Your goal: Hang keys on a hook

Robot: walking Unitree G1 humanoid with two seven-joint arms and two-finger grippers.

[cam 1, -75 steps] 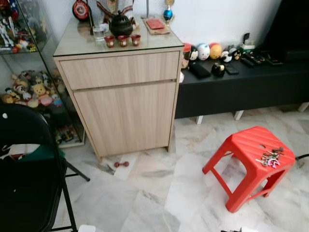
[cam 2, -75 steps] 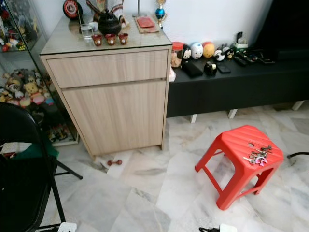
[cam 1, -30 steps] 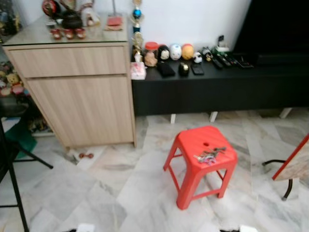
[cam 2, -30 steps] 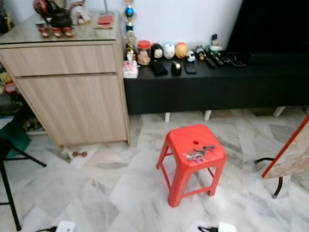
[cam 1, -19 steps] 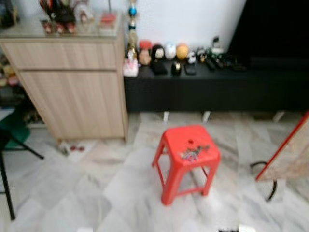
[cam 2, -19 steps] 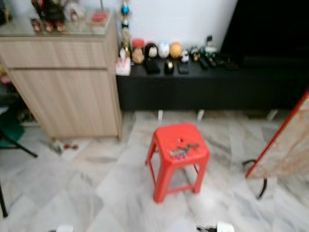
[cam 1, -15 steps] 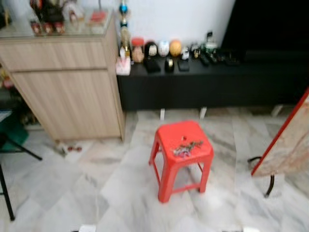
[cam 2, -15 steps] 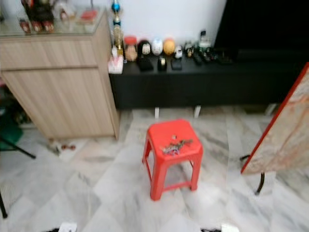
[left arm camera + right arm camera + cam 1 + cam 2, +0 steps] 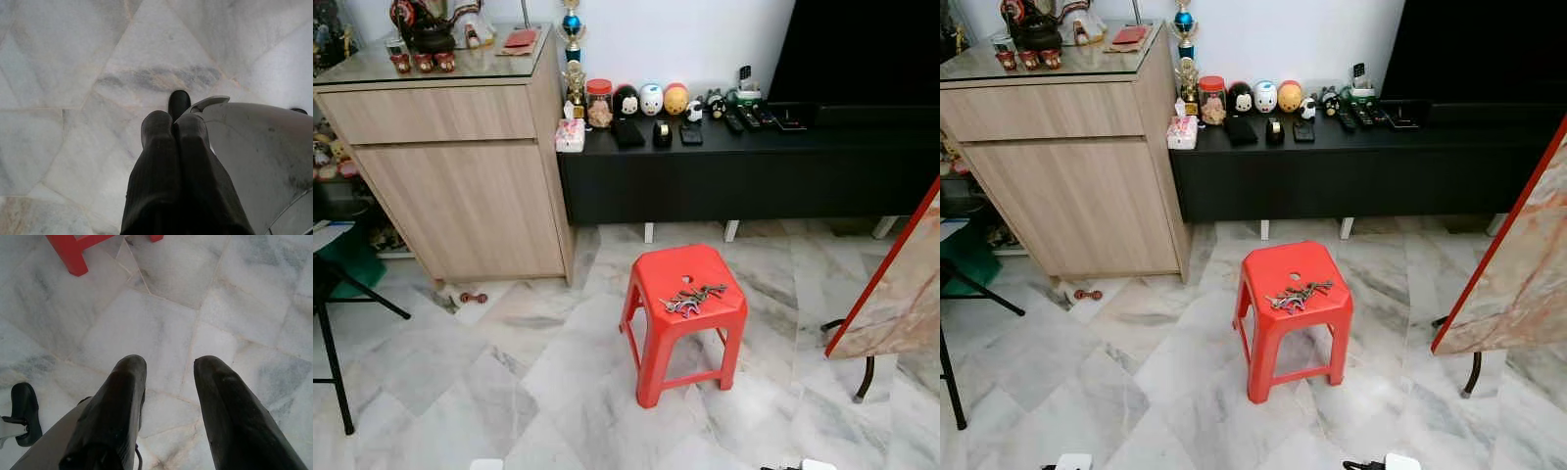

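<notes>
One bunch of keys [image 9: 692, 299] lies on the red stool [image 9: 651, 279] ahead, nearer the right hand [image 9: 168, 369], spread wide, than the pressed-together left hand [image 9: 173, 128].

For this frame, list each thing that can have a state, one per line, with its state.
keys: lying loose on the stool's seat, not hung
red stool: upright on the marble floor
wooden cabinet: drawer and door closed
left tool: shut, empty, pointing down at the floor
right tool: open, empty, pointing down at the floor
</notes>
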